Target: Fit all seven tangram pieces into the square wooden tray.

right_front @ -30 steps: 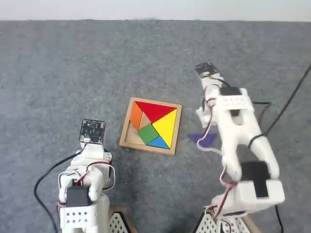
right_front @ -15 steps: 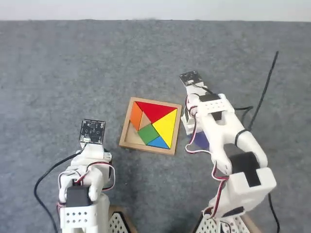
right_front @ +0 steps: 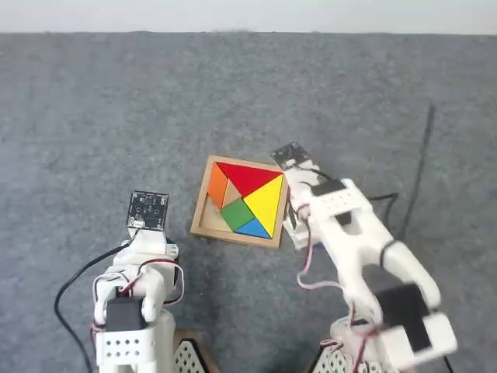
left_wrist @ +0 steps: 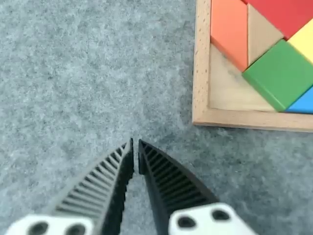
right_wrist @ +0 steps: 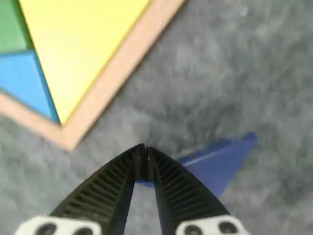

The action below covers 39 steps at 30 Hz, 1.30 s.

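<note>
Left hand (left_wrist: pixel 135 147) closed, held close in, right hand (right_wrist: pixel 145 149) closed, stretched forward, tips pointing down

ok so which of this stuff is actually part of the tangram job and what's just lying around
Job:
- tray
- pieces in it: red, orange, yellow, green, blue, plain wood
- dark blue triangle, on the mat beside the tray
- right claw, shut, at that triangle

Lying about:
- grey mat
- black cable
- left claw, shut over bare mat

Bright, even light; soft shadows
</note>
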Tool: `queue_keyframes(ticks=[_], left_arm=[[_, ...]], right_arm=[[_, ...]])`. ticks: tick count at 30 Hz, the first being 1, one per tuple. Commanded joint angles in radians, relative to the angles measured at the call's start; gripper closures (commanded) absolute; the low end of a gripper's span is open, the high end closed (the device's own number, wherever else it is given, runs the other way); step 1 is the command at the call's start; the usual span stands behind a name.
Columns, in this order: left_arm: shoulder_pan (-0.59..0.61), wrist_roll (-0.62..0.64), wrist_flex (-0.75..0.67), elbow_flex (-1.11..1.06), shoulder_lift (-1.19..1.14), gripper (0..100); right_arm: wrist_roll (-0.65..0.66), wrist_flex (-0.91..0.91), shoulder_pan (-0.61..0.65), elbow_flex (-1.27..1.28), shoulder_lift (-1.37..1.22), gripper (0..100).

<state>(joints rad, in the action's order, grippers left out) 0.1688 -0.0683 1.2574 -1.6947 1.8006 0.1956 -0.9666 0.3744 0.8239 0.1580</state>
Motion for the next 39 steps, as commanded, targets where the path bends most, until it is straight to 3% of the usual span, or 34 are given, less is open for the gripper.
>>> queue_keyframes(ticks=[1,10,17,23,29,34,39], left_arm=[[-0.006,-0.002,0.003,0.01,0.017,98],[-0.006,-0.002,0.003,0.01,0.017,98],[-0.006,-0.002,0.003,0.01,0.017,98],[-0.006,-0.002,0.003,0.01,0.017,98],[-0.006,-0.002,0.003,0.01,0.017,98],[-0.006,-0.002,0.003,0.01,0.017,98],[-0.006,-0.002,0.003,0.01,0.017,98]], right_arm=[[0.037,-0.005,0.012,0.061,0.12,99.1],[-0.014,-0.038,-0.15,0.061,0.28,97.6],[-0.069,-0.031,-0.173,0.063,0.2,76.9],[-0.207,0.061,-0.174,0.063,0.114,81.6],[-0.247,0.053,-0.176,0.06,0.033,81.8],[-0.354,0.042,-0.174,0.06,0.033,81.8],[-0.354,-0.016,-0.174,0.06,0.033,81.8]])
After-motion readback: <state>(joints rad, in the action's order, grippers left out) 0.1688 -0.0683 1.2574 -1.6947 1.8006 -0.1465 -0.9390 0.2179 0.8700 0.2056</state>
